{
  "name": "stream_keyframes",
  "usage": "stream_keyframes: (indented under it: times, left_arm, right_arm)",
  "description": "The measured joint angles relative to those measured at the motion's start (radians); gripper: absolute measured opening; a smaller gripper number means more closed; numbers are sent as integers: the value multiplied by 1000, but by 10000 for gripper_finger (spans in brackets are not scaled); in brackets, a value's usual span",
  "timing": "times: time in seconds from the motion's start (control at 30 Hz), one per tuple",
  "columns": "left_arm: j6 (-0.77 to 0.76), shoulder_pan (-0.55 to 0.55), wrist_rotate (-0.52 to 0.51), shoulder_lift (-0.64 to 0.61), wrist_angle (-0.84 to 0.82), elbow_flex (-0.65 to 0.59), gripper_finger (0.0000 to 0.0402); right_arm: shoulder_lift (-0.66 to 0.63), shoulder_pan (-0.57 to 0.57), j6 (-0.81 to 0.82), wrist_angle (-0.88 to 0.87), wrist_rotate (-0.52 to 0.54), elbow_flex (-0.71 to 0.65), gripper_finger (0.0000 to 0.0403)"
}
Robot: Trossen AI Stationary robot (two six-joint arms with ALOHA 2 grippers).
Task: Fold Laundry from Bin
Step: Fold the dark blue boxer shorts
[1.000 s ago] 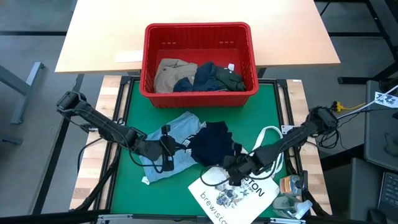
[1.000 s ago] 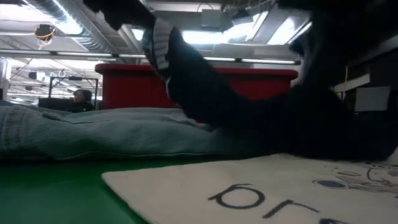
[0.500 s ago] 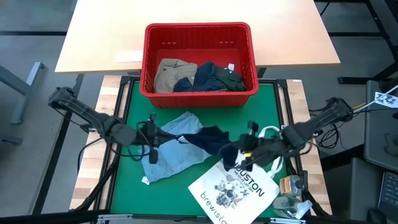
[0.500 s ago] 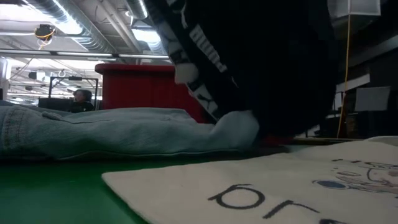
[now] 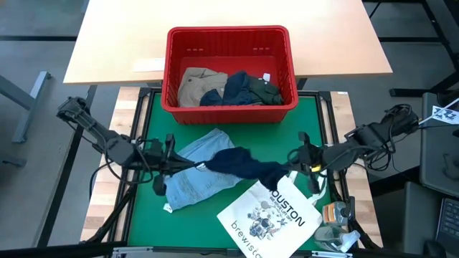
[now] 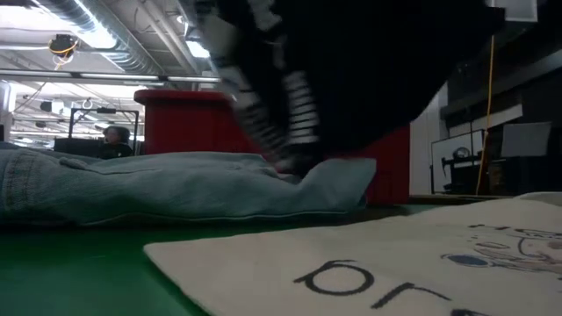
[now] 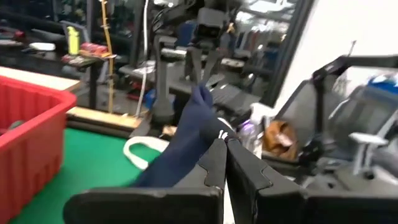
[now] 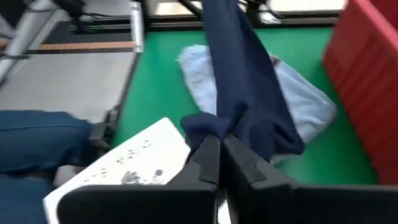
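- A navy garment [image 5: 244,164] is stretched in the air between two pincers, above the green counter [image 5: 208,215] in front of the red bin [image 5: 229,107].
- The left pincer [image 5: 166,164] is clamped on one end, the right pincer [image 5: 305,159] on the other.
- The cloth sags, so it is judged soft and light; corners or hems are best gripped.
- A light denim garment [image 5: 197,179] lies beneath, beside a white tote bag [image 5: 272,218].
- More laundry [image 5: 229,87] is left in the bin.
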Motion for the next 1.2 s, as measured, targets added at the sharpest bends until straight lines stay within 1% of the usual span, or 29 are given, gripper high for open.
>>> stream_keyframes:
  times: [0.13, 0.27, 0.4, 0.53, 0.6, 0.7, 0.9, 0.97, 1.03, 1.1, 1.2]
  left_arm:
    - [-1, -34, 0, 0, 94, 0, 1]
    - [-44, -75, 0, 0, 108, 0, 1]
    - [-52, -107, -11, 2, 66, 0, 1]
    - [-67, -112, -61, 21, -46, 1, 1]
    - [-110, -107, -106, 37, -131, 1, 1]
    - [-207, -87, -167, 67, -280, 1, 1]
    - [-425, -33, -235, 117, -570, 1, 1]
    - [-465, -8, -245, 127, -639, 1, 1]
    - [-479, 17, -244, 137, -683, 1, 1]
    - [-491, 39, -242, 145, -713, 1, 1]
    - [-492, 68, -229, 156, -747, 1, 1]
  right_arm:
    - [-12, 0, -18, 32, -69, 0, 10]
    - [-14, 0, -19, 52, -147, 0, 7]
    - [-2, 0, -19, 41, -159, 0, 7]
    - [21, 0, -20, 7, -148, 0, 9]
    - [40, 0, -23, -20, -108, 0, 9]
    - [73, -1, -24, -96, -15, -1, 9]
    - [135, -9, -24, -274, 167, -2, 9]
    - [149, -33, -24, -308, 189, -2, 9]
    - [160, -63, -24, -334, 188, -2, 9]
    - [166, -102, -26, -326, 192, -15, 9]
    - [166, -165, -43, -300, 191, -75, 9]
